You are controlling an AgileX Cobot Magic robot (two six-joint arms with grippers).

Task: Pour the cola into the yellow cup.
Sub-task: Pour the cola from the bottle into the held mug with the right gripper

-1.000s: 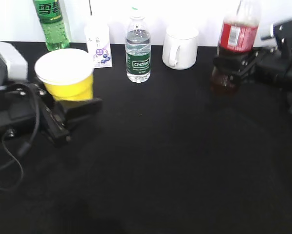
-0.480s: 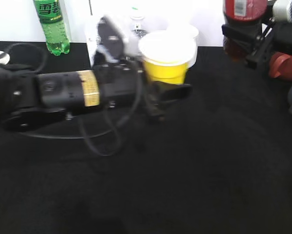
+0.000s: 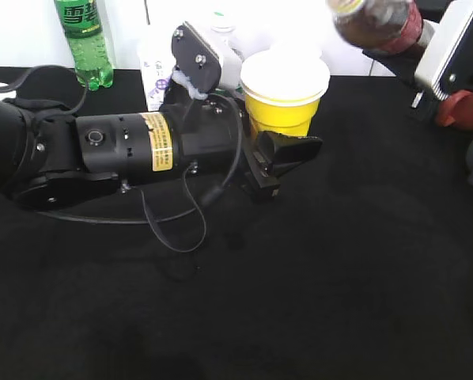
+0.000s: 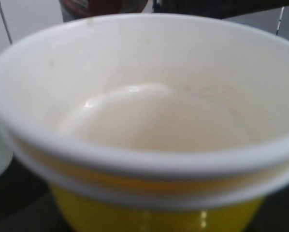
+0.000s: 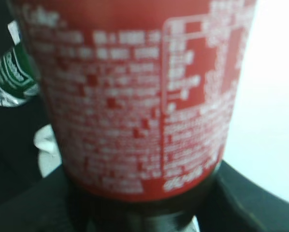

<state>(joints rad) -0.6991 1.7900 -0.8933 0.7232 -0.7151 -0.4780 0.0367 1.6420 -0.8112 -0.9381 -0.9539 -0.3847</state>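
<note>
My left gripper is shut on the yellow cup and holds it upright above the table at the back middle. The cup's white inside fills the left wrist view and looks empty. My right gripper is shut on the cola bottle, which is tilted to the left with its yellow cap end up and to the right of the cup's rim. Its red label fills the right wrist view; the jaws show below it.
A green soda bottle stands at the back left. A small white carton and a water bottle stand behind my left arm. A red mug sits at the right edge. The table is black cloth.
My left arm has carried the yellow cup from the left to the back middle. My right gripper has lifted the cola bottle and tipped it over to the left, toward the cup.
</note>
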